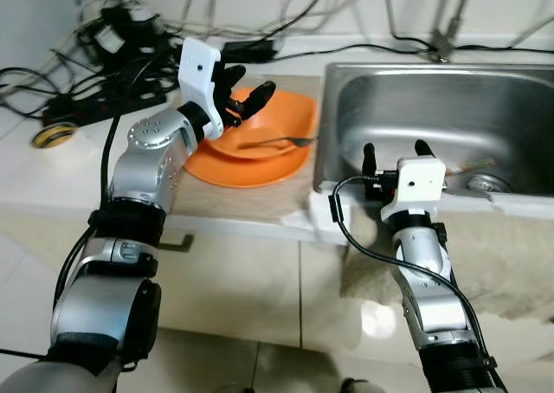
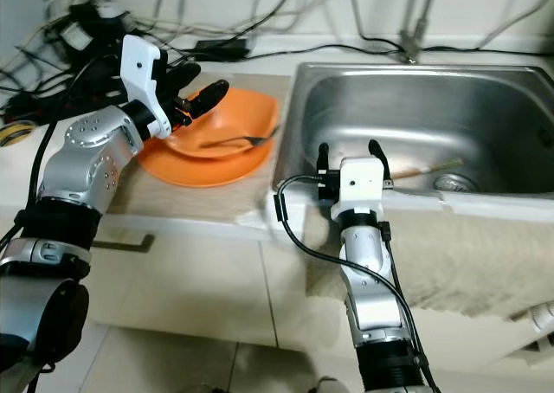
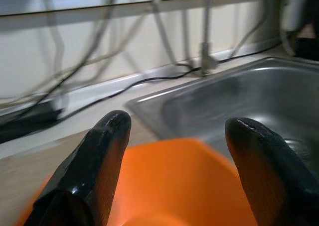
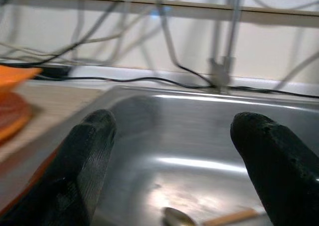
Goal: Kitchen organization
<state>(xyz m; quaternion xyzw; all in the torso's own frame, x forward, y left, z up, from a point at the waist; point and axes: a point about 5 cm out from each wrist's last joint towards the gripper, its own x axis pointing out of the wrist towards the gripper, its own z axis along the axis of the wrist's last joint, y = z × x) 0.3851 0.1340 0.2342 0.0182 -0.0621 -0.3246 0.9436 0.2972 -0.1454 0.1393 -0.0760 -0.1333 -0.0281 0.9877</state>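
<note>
Orange bowl (image 1: 286, 116) stacked on orange plate (image 1: 247, 170), on counter just left of steel sink (image 1: 450, 120); fork (image 1: 279, 141) lying inside. Left gripper (image 1: 245, 94) over bowl's rear rim, fingers spread. Right gripper (image 1: 396, 151) at sink's front edge, fingers spread. Wooden-handled spoon (image 4: 209, 217) near drain.

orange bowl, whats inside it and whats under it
Inside the orange bowl lies a fork. The bowl sits on an orange plate. The left gripper, jaws open, covers the bowl's far left rim, so that part cannot be seen.
</note>
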